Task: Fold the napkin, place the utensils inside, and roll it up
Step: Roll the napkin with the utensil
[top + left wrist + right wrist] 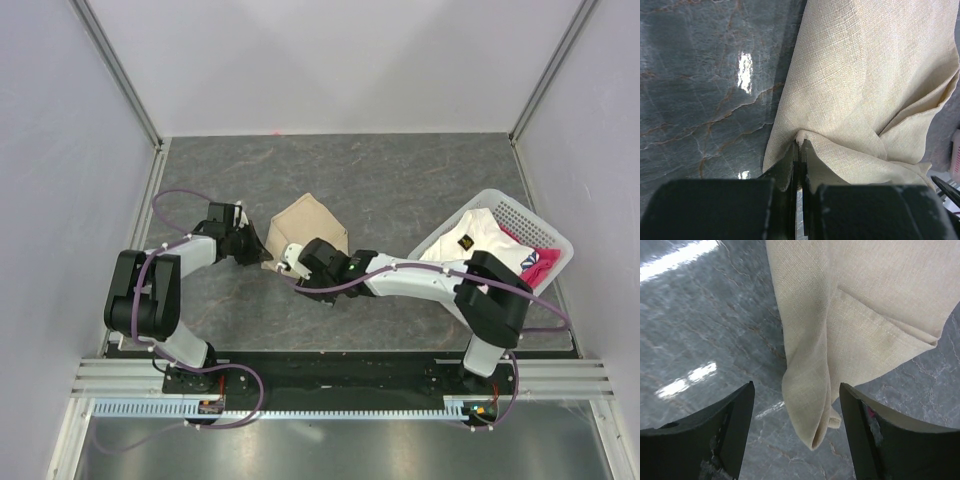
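Observation:
The beige napkin (310,228) lies mostly flat, with folded edges, just left of the middle of the table. My left gripper (256,250) is shut on a fold at its left edge; the left wrist view shows the jaws (801,146) pinching the cloth (865,75). My right gripper (290,260) is open at the napkin's near edge. In the right wrist view a folded corner of the napkin (812,405) hangs between the spread fingers (740,410) without touching them, with the gripper's gap (796,390) around it. The utensil is out of view.
A white perforated basket (540,232) stands at the right, holding a white cloth (470,235) and a pink-red cloth (535,265). The grey marbled table (400,180) is walled on three sides.

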Robot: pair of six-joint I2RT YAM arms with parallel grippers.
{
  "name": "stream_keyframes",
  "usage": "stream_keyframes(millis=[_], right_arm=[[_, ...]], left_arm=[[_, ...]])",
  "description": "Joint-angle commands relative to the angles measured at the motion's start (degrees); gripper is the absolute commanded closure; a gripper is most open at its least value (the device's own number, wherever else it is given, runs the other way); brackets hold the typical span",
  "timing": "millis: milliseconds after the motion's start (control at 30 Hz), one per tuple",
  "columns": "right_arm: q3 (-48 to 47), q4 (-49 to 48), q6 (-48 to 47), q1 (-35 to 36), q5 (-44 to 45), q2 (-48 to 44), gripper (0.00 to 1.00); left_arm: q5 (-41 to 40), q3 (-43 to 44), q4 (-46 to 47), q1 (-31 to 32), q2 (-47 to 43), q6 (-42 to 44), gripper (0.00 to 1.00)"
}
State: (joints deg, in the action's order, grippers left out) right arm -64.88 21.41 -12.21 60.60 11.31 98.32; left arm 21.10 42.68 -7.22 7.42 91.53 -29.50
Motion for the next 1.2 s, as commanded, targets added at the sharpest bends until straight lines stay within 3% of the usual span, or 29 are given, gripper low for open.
stream_keyframes(millis=[0, 167, 300, 533, 700, 800, 833, 900, 933, 1033, 1167], right_arm=[[-0.9, -0.5, -2.8, 0.4, 4.7, 3.4, 0.24], [-2.9, 0.6, -4.2, -0.8, 4.0, 7.5, 0.27], [-5.2, 3.6, -4.2, -3.4, -2.0, 9.8, 0.32], [-8.9, 11.4, -4.0, -7.2, -12.8, 14.3, 0.56], [-7.9, 13.6, -2.6, -9.4, -19.1, 14.6, 0.68], [-8.0, 15.3, -2.3, -10.1, -23.4, 14.8, 0.71], [-8.3, 15.8, -2.1, -10.3, -24.1, 15.0, 0.72], [-8.6, 17.0, -2.0, -10.7, -26.5, 15.4, 0.74], [-8.9, 17.4, -1.9, -11.1, -27.5, 15.7, 0.74], [-9.3, 18.1, -1.9, -12.3, -32.0, 16.1, 0.76], [-10.1, 18.8, -1.7, -13.8, -37.0, 17.8, 0.78]], left_arm=[[-2.2, 1.2, -1.8, -0.5, 1.5, 1.2, 0.98], [-1.9, 1.5, -2.0, -0.5, 1.8, 1.5, 0.98], [-1.7, 2.1, -2.4, -0.5, 2.2, 1.5, 0.98], [-0.8, 2.9, -2.6, -0.5, 3.1, 1.7, 0.98], [0.1, 3.6, -2.6, -0.5, 2.5, 1.6, 0.98], [-0.7, 4.1, -2.7, -0.5, 0.4, 1.4, 0.87], [-1.1, 4.1, -2.6, -0.5, -0.3, 1.4, 0.79], [-2.5, 4.1, -2.7, -0.5, -2.7, 1.1, 0.71], [-2.9, 3.9, -2.7, -0.5, -3.5, 0.9, 0.60], [-5.4, 3.0, -2.8, -0.5, -6.8, 0.7, 0.46], [-6.2, -0.7, -1.7, -0.6, -10.5, 0.6, 0.38]])
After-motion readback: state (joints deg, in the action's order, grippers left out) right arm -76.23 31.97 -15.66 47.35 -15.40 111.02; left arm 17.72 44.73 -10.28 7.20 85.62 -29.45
